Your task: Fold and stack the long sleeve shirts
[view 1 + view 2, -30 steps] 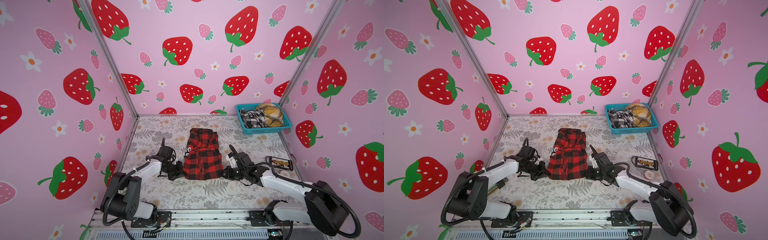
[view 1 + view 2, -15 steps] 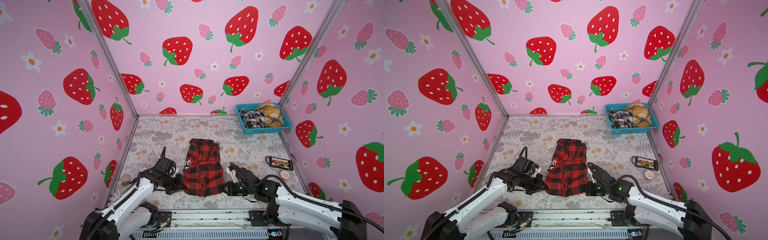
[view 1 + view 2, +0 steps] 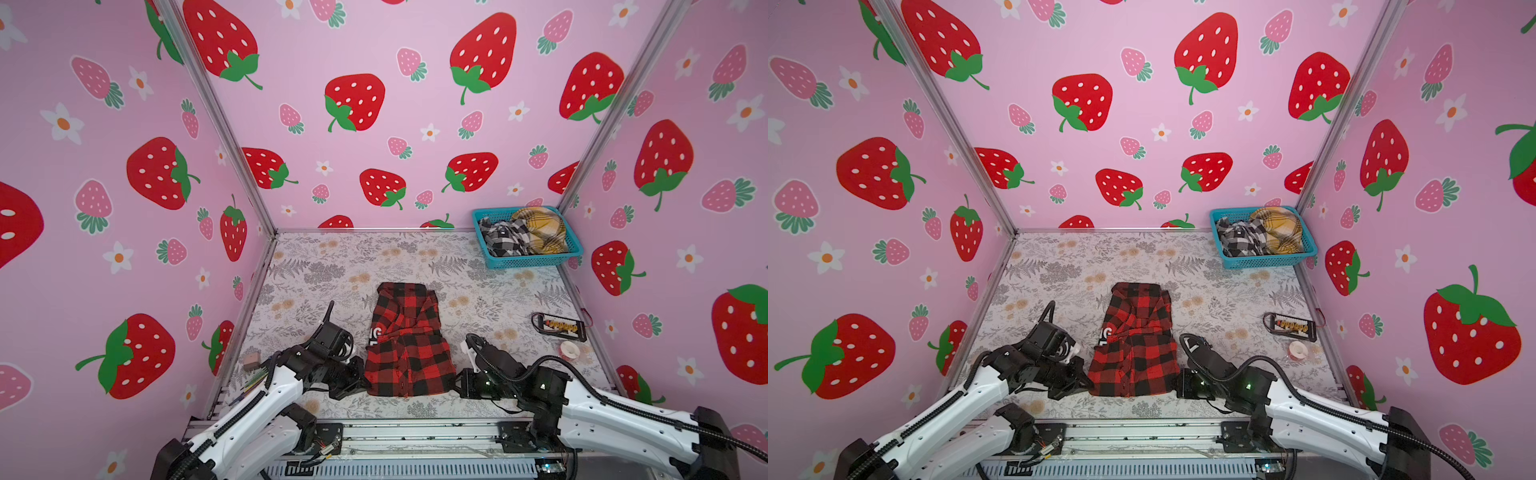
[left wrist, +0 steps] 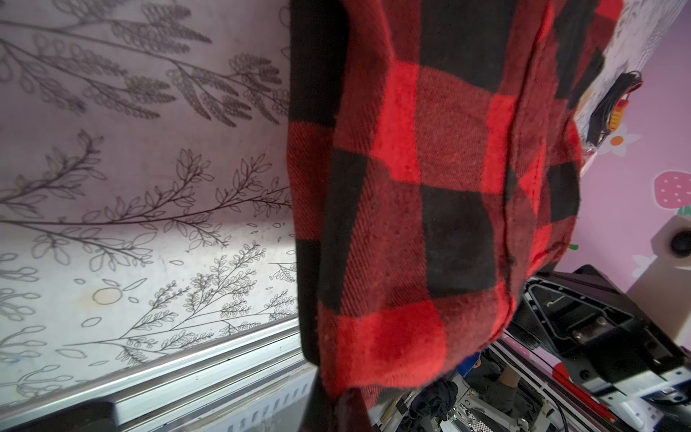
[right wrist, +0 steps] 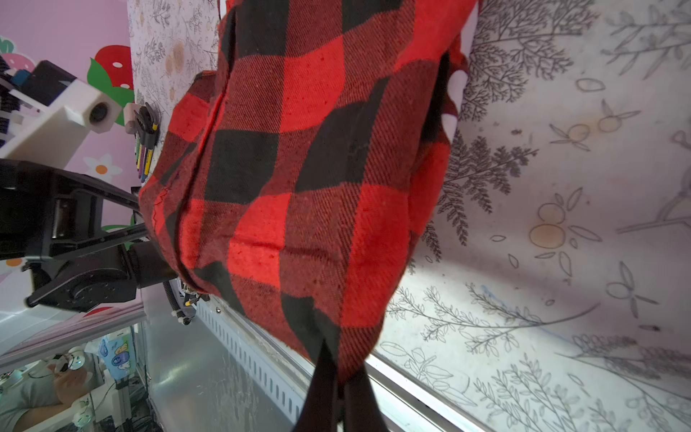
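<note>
soft red-and-black checked flannel shirt [image 3: 409,353] on floral-patterned bench [image 3: 332,266]; left tool [image 3: 360,381] and right tool [image 3: 460,382] each clamped onto a near hem corner, likely to fold it over.

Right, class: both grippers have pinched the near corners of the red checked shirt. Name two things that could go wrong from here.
1. The left gripper and right gripper hold the red checked shirt only at its corners, close to the front rail; a slack hem might sag and catch there.
2. The folded-in layers bunched across the shirt's middle look loose; lifting the hem over them could spill them and skew the fold.
</note>
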You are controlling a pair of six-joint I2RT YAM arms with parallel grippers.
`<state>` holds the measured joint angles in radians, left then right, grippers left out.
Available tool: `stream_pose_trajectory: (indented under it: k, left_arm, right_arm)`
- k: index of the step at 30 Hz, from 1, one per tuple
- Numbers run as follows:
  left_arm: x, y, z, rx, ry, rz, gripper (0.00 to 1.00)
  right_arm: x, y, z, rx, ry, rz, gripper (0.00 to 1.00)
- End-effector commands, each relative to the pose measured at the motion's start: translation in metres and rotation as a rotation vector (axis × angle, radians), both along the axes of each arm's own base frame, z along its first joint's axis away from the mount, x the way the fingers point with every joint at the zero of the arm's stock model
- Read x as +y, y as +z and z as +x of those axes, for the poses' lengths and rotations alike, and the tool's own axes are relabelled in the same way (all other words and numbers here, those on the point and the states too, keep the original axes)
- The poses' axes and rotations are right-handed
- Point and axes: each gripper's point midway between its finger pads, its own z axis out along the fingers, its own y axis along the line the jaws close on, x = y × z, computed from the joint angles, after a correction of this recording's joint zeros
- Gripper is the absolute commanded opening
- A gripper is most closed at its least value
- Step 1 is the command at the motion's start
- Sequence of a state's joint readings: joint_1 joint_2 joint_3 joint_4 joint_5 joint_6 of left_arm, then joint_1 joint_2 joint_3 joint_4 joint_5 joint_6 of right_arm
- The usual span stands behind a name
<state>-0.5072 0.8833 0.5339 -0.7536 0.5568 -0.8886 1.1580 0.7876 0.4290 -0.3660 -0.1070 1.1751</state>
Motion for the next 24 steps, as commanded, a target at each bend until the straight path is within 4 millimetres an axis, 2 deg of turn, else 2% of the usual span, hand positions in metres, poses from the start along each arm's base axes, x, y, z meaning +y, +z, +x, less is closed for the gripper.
stream_pose_trajectory:
  k: [1,15,17,21,24]
  left_arm:
    - [0.002,0.009,0.001,-0.001,0.014,0.022,0.0]
    - [0.0,0.0,-0.015,0.036,-0.018,0.049,0.0]
    - [-0.001,0.006,-0.013,0.018,-0.012,0.041,0.0]
    - [-0.011,0.034,0.005,-0.053,0.03,-0.019,0.0]
    - [-0.014,0.047,0.013,-0.078,0.03,-0.018,0.0]
  right_arm:
    - [-0.007,0.0,0.005,-0.006,-0.053,-0.019,0.0]
    - [-0.004,0.0,-0.008,0.006,-0.006,-0.024,0.0]
    - [-0.005,0.008,-0.005,-0.014,-0.017,-0.016,0.0]
    - [-0.001,0.035,0.008,-0.072,-0.054,0.037,0.02]
    - [0.003,0.041,0.013,-0.07,-0.049,0.034,0.02]
